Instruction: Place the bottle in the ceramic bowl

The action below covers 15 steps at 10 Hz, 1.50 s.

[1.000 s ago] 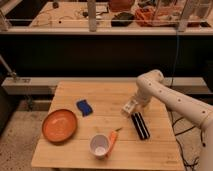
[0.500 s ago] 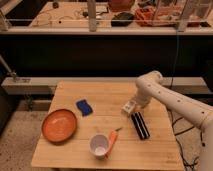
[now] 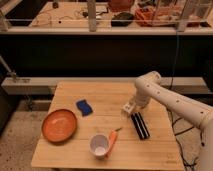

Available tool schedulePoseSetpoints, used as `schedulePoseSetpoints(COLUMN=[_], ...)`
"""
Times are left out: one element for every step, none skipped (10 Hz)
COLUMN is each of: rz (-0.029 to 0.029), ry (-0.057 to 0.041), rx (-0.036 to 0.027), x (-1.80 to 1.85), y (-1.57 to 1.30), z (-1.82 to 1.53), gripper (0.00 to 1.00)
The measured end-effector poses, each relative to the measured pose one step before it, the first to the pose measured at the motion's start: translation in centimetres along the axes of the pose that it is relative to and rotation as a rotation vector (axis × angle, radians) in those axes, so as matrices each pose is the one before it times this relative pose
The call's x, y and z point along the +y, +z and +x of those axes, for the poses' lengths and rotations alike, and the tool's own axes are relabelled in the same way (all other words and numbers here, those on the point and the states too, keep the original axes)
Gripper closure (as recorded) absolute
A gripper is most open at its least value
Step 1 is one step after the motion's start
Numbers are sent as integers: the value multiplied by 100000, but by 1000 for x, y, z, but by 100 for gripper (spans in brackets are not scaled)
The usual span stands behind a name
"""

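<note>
**At the end effector's tip: a pale bottle**

The end effector (image 3: 130, 106) hangs low over the wooden worktop (image 3: 105, 90). The small white bottle (image 3: 126, 109) lies right at its tip. Whether they touch, I cannot tell, but the end effector stands mostly open. Just beside it, nearer me, is a black bar (image 3: 140, 125). A blue sponge (image 3: 84, 107) and a white cup (image 3: 99, 145) stand off to its left, and the orange bowl (image 3: 59, 125) sits well apart, farther left.

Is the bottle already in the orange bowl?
No, the bowl sits empty, while the bottle lies across the table beside the gripper, near the black bar.
</note>
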Motion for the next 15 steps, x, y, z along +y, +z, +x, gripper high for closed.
schedulePoseSetpoints(rz=[218, -209, -230, -49, -45, -73, 4, -4, -8, -60, -25, -29, -17, -2, -74], ry=[-257, -35, -75, -263, -323, -149, -65, 29, 12, -12, 38, 2, -3, -48, -12], rx=[-77, -58, -45, -11, 144, 32, 32, -16, -30, -19, -27, -29, 8, -12, -1], x=[-226, 62, 82, -32, -141, -81, -37, 14, 5, 12, 21, 7, 8, -16, 27], y=[-15, -94, -54, -20, -28, -12, 0, 3, -3, 0, -6, -17, -57, -36, -71], z=[-163, 3, 20, -23, -27, -46, -14, 5, -6, -12, 5, -9, -1, -26, -7], gripper=[47, 52, 52, 49, 50, 53, 58, 57, 53, 53, 53, 53, 53, 53, 53])
